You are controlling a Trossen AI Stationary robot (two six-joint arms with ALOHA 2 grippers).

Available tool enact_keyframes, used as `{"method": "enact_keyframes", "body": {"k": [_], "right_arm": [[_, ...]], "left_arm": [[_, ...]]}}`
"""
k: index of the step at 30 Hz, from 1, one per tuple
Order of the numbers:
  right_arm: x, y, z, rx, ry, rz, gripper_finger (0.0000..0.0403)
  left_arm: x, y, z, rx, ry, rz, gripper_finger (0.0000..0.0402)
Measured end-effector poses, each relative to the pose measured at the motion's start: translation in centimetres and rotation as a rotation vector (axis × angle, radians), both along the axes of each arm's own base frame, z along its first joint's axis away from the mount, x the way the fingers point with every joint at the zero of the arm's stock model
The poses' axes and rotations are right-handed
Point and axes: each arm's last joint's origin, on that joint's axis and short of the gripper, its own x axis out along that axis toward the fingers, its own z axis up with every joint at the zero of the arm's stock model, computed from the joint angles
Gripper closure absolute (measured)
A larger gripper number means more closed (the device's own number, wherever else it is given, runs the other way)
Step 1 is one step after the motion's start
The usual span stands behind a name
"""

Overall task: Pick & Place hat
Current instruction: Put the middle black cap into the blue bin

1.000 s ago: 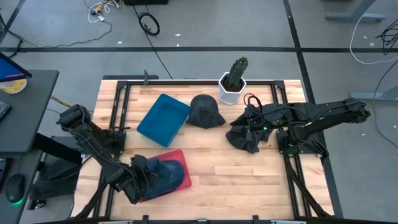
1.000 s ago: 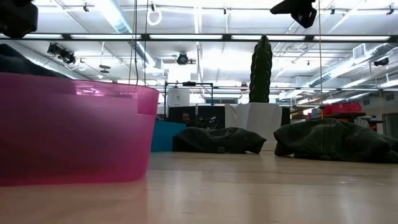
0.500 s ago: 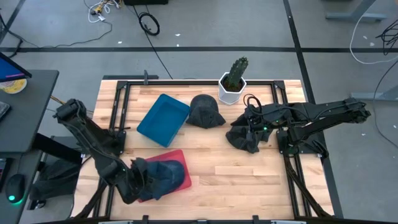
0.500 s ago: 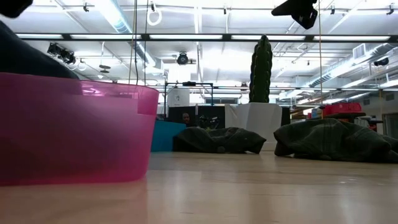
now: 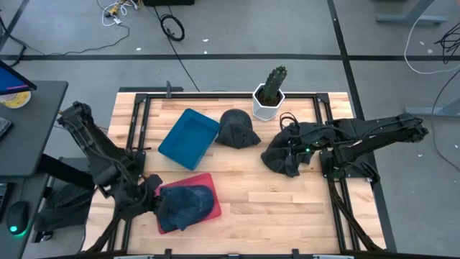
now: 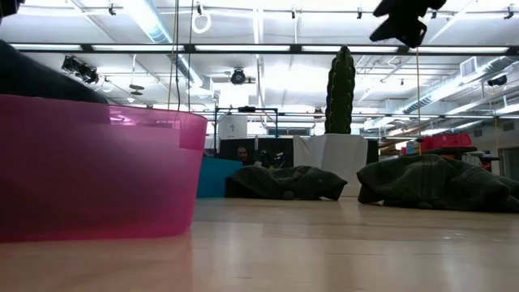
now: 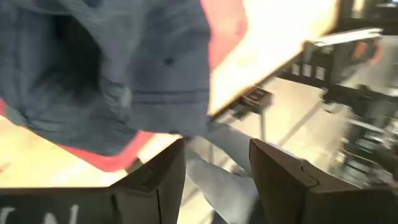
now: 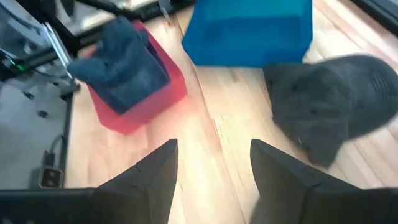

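A blue denim hat [image 5: 185, 203] lies in the pink bin [image 5: 215, 208] at the table's near left; it also shows in the left wrist view [image 7: 143, 68]. My left gripper [image 5: 146, 191] is open and empty, just off the bin's left side. A dark hat [image 5: 282, 157] lies on the table at mid right. My right gripper [image 5: 290, 139] hangs open and empty above it, high in the low view [image 6: 401, 20]. A second dark hat [image 5: 238, 129] lies near the far middle and shows in the right wrist view [image 8: 323, 115].
A blue bin [image 5: 188, 137] stands at the far left of the table. A cactus in a white pot [image 5: 269, 95] stands at the far edge. Black frame rails [image 5: 136, 129] run along the table's left and right sides. Bare wood lies in the near middle and near right.
My left gripper has drawn back from over the blue hat toward the table's left edge and a little toward the far edge. The hat stays in the pink bin. My right gripper has shifted slightly toward the table's right edge, above the dark hat.
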Motion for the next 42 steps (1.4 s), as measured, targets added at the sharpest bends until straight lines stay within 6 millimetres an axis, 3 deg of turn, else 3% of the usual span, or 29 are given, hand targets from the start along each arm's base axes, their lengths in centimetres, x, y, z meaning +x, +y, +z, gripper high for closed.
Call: {"method": "enact_keyframes", "body": {"k": [10, 18, 23, 31, 42], "right_arm": [[-1.4, -0.3, -1.5, -0.004, 0.205, -0.061, 0.0199], [-2.9, -1.9, -2.6, -0.014, 0.411, -0.158, 0.0199], [-3.3, -4.1, -2.7, -0.034, 0.459, -0.2, 0.0199], [-4.2, -8.6, -3.1, -0.039, 0.511, -0.17, 0.0199], [-5.7, -13.4, -3.8, 0.057, 0.47, -0.098, 0.0199]], "left_arm": [[-1.4, 1.9, 2.2, -0.06, -0.116, 0.04, 0.0225], [-1.0, 3.7, 4.4, 0.192, -0.473, 0.274, 0.0225], [0.2, 4.5, 6.3, 0.399, -0.653, 0.381, 0.0225], [1.7, 5.7, 8.1, 0.615, -0.746, 0.383, 0.0225], [4.5, 6.1, 6.8, 0.84, -0.664, 0.366, 0.0225]]}}
